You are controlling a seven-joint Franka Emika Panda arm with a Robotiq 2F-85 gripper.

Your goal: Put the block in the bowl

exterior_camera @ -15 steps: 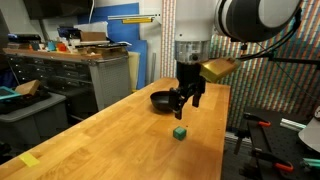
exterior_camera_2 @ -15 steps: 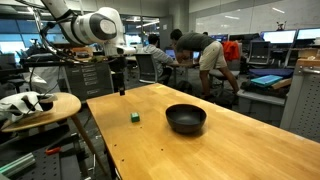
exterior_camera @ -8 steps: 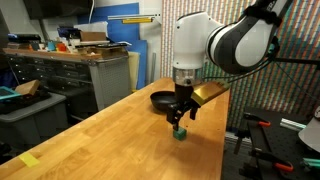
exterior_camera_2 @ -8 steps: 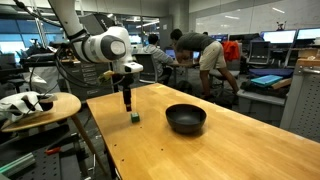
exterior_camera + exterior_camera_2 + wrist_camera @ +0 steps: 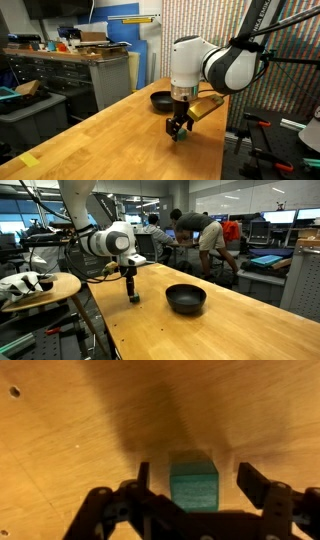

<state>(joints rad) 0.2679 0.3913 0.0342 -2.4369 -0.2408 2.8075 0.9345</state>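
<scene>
The block (image 5: pixel 194 484) sits on the wooden table (image 5: pixel 60 430), and in the wrist view it lies straight between the two fingers of the gripper (image 5: pixel 194 468): one finger stands at its 9 o'clock, the other at its 3 o'clock. The jaws are spread wide and hold nothing, with a strip of bare wood showing on each side of the cube, so neither pad touches it. The two gaps look about equal, which I judge to mean the cube is centred across the closing line. Its side faces run parallel to the fingers, and as a cube it has no long axis to line up, so I see no need to turn the wrist. In both exterior views the gripper (image 5: pixel 178 127) (image 5: pixel 133 296) is down at the table surface and hides part of the cube; whether the fingertips reach the wood cannot be told. The coming move therefore looks like a plain squeeze, the pads meeting the cube's 9 and 3 o'clock faces at roughly the same time. The bowl (image 5: pixel 186 299) is apart from the gripper, at its 3 o'clock in an exterior view, and at about 11 o'clock, further up the table, in an exterior view (image 5: pixel 160 99). The block is not yet lifted, so the carry to the bowl is all to come.
</scene>
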